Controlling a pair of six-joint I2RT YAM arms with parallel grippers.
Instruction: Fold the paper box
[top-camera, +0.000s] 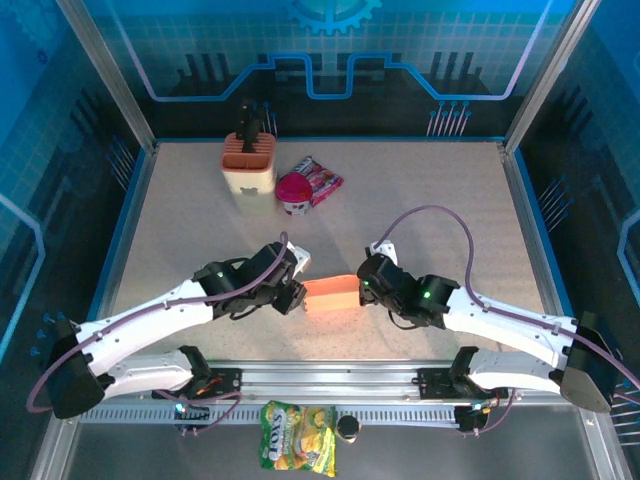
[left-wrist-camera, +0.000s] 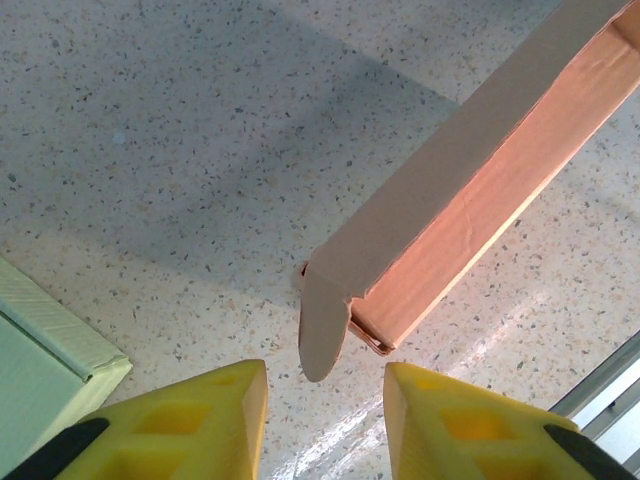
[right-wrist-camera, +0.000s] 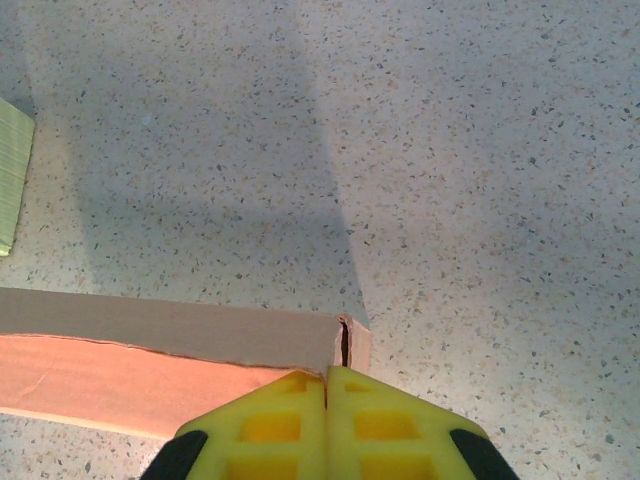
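We count one paper box (top-camera: 330, 296), orange, on one worktop (top-camera: 440, 190). We count two arms and two pincers, the left pincer (top-camera: 294, 297) and the right pincer (top-camera: 364, 289), each with two yellow fingers (left-wrist-camera: 210, 420). Farther back we count one cream holder (top-camera: 248, 172), one red-lidded cup (top-camera: 293, 190) and one snack packet (top-camera: 325, 180). We count one pale green box (left-wrist-camera: 40, 370). At the near rail we count one yellow snack bag (top-camera: 298, 450).

White arms (top-camera: 150, 325), purple cables (top-camera: 440, 215), yellow jaws.
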